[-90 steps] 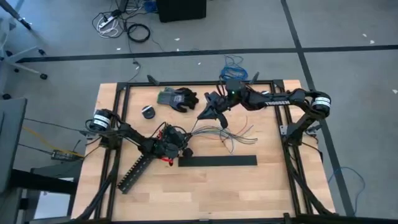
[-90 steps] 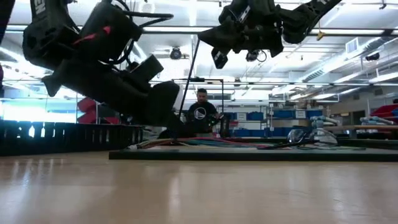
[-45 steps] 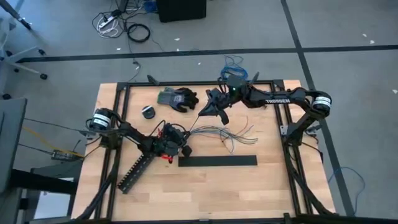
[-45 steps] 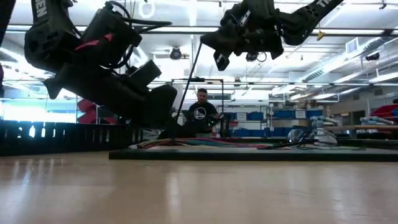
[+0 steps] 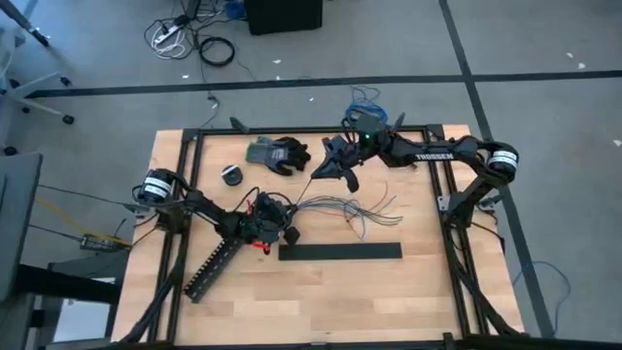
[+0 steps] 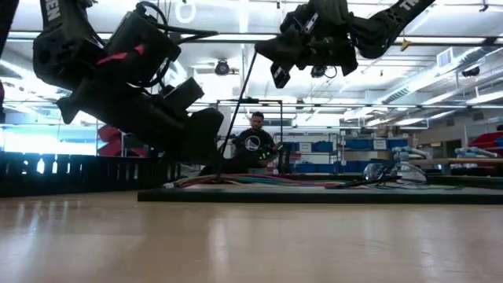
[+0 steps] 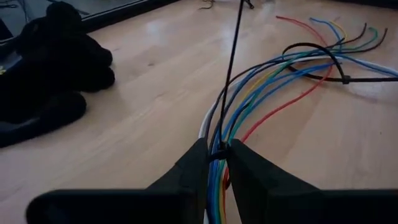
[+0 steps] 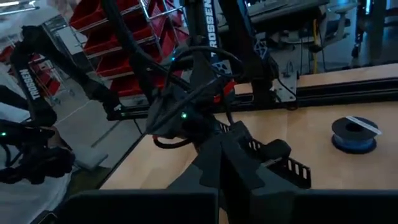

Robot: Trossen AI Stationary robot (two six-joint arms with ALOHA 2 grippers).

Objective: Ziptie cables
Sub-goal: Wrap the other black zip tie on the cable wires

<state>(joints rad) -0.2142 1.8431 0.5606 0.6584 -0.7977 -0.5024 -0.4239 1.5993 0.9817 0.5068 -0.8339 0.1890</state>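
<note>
The cables [image 5: 340, 208] lie on the table as a bundle of coloured wires, their fanned ends [image 5: 374, 216] toward the right. My left gripper [image 5: 286, 219] is shut on the bundle's left part. One ziptie [image 7: 219, 153] loops round the bundle just at those fingers; its thin black tail [image 7: 232, 68] rises slanting to my right gripper [image 5: 323, 174], which is shut on it above the table. A second ziptie [image 7: 336, 70] sits looped round the wires farther along. My left gripper pinches the cable bundle [image 7: 219, 134] between its two fingers, close to the bundle's left end, at the ziptie's loop. The fingers come low and slanting from the table's left, along the wires. The wires beyond lie on the table. My right gripper holds the ziptie's tail near its upper end [image 6: 255, 55], pinched between the shut fingers, high above the table. The strip runs straight and taut from there down to the bundle [image 6: 221, 176]. The exact place of contact is hidden by the fingers.
A black glove [image 5: 279, 154] and a small tape roll [image 5: 231, 175] lie at the far left. A flat black bar [image 5: 340, 251] lies near the cables, and a slotted duct [image 5: 212, 268] at the near left. A person [image 6: 253, 148] sits beyond the table.
My right gripper has gone a little up and toward the far edge with the ziptie's tail, which stays taut. The bundle and my left gripper stay about where they were.
</note>
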